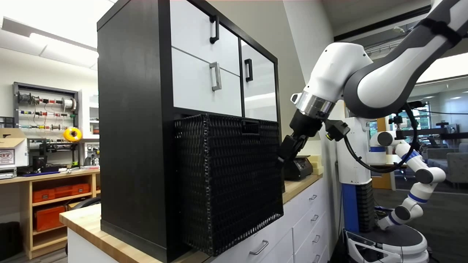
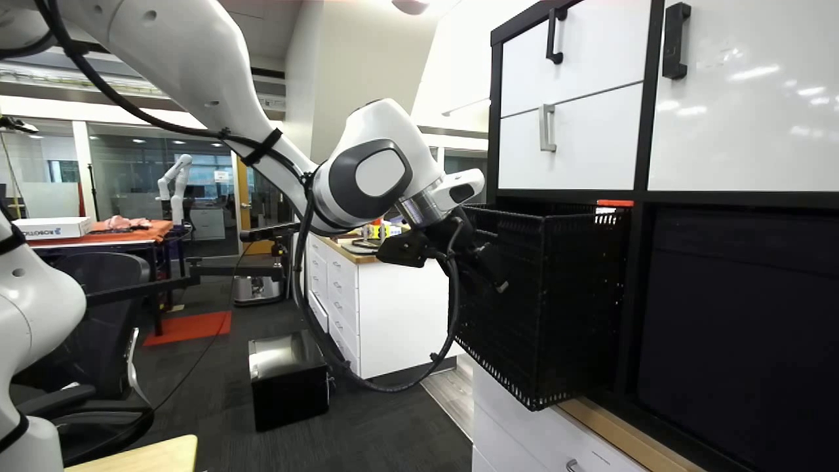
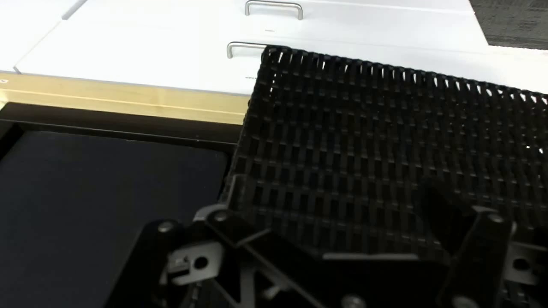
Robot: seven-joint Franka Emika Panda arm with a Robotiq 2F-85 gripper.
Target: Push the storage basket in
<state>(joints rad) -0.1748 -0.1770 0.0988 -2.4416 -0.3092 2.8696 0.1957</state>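
Butcher-block countertop [image 1: 85, 217] below, the gripper [image 1: 287, 155] gapes, in an exterior view, at two o'clock of the jutting woven basket [image 1: 241, 179]; pushing off-centre could jam it.

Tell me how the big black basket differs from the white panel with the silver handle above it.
The black basket has a ribbed, woven-looking surface; the white panel is smooth. The basket juts out from the cabinet, while the panel looks flush with its front. For a grip, the basket has a slot near its top edge; the panel carries a silver bar handle. Both belong to the same cabinet.
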